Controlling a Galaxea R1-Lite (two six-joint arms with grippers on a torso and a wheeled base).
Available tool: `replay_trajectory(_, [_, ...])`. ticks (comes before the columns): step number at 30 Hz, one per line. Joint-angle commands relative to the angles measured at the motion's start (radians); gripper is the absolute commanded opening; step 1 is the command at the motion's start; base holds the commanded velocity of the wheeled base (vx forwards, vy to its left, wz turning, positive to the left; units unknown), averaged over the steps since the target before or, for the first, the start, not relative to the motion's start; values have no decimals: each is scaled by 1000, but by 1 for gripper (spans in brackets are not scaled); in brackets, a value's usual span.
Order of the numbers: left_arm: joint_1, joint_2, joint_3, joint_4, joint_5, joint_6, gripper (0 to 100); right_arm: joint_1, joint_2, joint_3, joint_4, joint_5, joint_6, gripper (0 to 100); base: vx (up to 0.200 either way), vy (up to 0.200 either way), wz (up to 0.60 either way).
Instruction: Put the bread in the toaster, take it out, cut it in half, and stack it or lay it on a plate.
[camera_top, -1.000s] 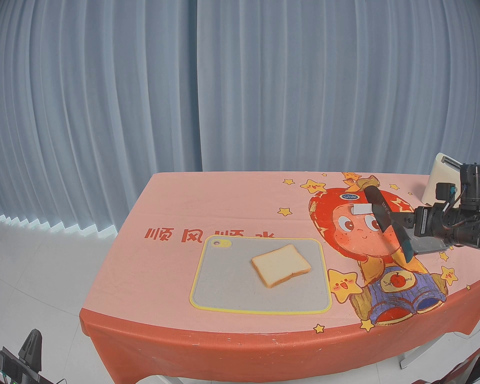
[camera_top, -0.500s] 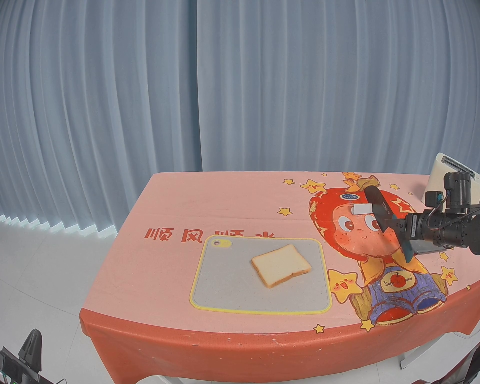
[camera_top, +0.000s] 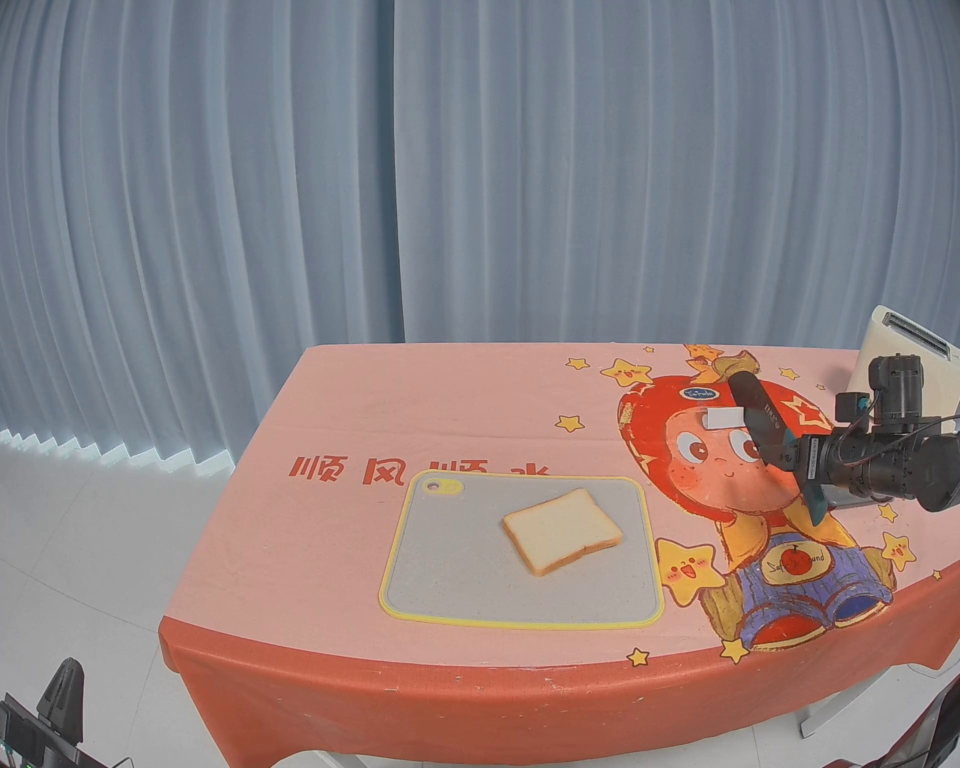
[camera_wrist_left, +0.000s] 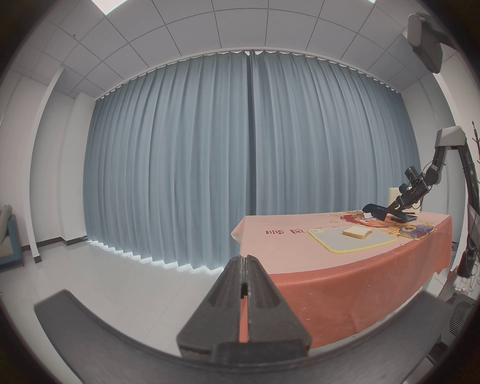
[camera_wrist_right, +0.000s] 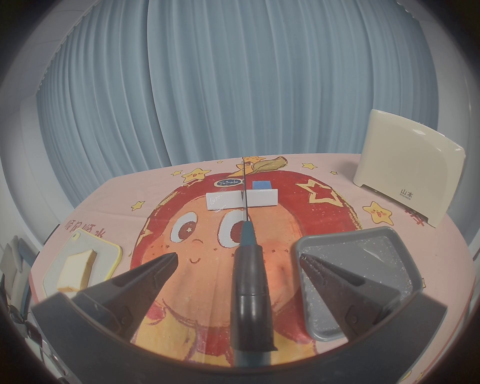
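My right pincer (camera_wrist_right: 237, 257): released, astride the knife (camera_wrist_right: 248, 295), right of the board (camera_top: 450, 560). My left pincer (camera_wrist_left: 243, 280): clenched. Bread (camera_top: 560, 530) lies on the board.

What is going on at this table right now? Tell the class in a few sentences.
The robot seems about to pick up the knife. Its right gripper is open, a finger on each side of the handle, not closed on it. The blade lies across a small white block. The bread lies whole on the cutting board. The toaster stands at the right end of the table, near a grey tray. The left gripper is shut, low beside the table, holding nothing.
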Motion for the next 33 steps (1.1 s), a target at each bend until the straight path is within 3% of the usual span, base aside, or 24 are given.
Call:
replay_trajectory(1, [0,-16,18,0,0,1,0,5,39,-4,-7,1,0,100,0,0,0])
replay_trajectory(8, [0,-16,18,0,0,-1,0,7,52,-4,-15,1,1,100,0,0,0])
replay_trajectory(9, [0,-16,18,0,0,-1,0,5,51,-3,-15,1,1,0,0,0,0])
replay_trajectory(29, [0,-16,18,0,0,-1,0,10,-90,-18,-9,2,11,0,0,0,0])
replay_trajectory(33, [0,-16,18,-2,0,-2,0,48,-182,-6,5,1,1,0,0,0,0])
